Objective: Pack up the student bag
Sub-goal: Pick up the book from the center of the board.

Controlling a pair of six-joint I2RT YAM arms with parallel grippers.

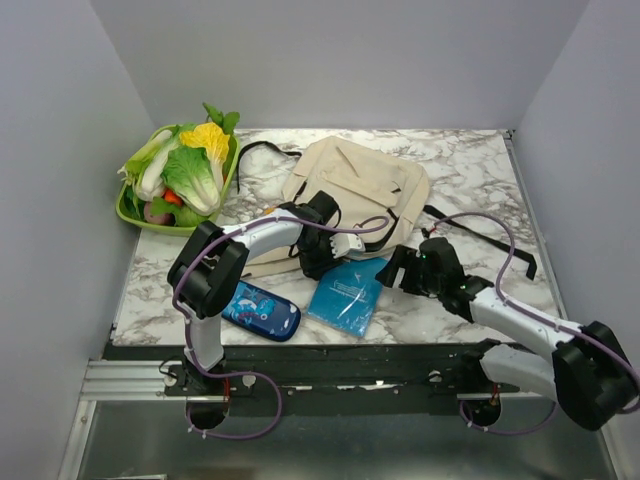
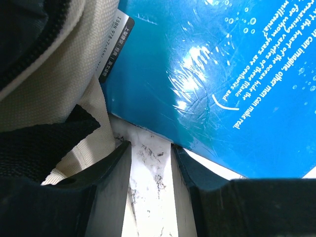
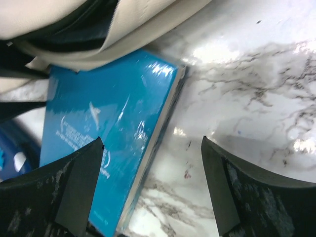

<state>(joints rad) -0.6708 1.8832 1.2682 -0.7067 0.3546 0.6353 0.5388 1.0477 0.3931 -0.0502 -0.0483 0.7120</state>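
Now | student bag (image 1: 355, 185): lies on desk (image 1: 480, 170), far middle | left tool (image 2: 150, 148): apart, holds nothing, at bag's near edge | right tool (image 3: 153, 143): wide apart, holds nothing, over blue book (image 1: 348, 292)

Lab cell; grey walls (image 1: 330, 60), marble table (image 1: 470, 170)

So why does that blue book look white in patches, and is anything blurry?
Left wrist view: glare streaks the glossy blue book. Right wrist view: glare on its upper corner and the marble table; fingers of the right hand look soft. Top view: even light, sharp.
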